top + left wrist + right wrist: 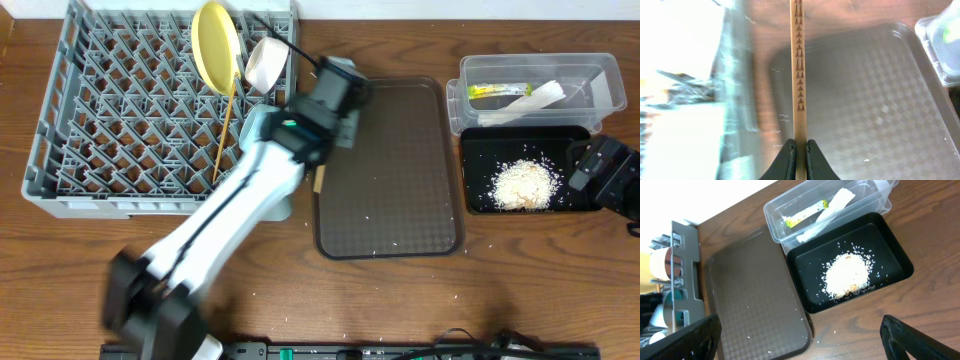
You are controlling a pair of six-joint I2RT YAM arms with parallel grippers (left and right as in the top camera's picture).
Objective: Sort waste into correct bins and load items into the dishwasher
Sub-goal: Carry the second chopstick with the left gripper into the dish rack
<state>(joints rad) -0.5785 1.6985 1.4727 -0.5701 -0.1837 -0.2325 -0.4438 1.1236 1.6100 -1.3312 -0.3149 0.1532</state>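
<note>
**Left hand grips a chopstick beside the rack**

The grey dish rack (100,120) fills the left of the counter (560,280). The brown tray (400,170) in the middle carries only crumbs. At right, the clear tub (530,62) holds the wrapper (497,91) and paper strip (535,98). The black tray (540,145) touching it keeps the rice (523,184) apart (dry rubbish from food, it seems). Pegs prop the yellow plate (215,45) and white cup (265,63) on edge. One chopstick (225,130) lies across the pegs. The left hand (800,147) is clamped on the other chopstick (799,75) near its end, by the rack, likely its destination. The right hand (800,345) hangs wide open, empty.
</note>
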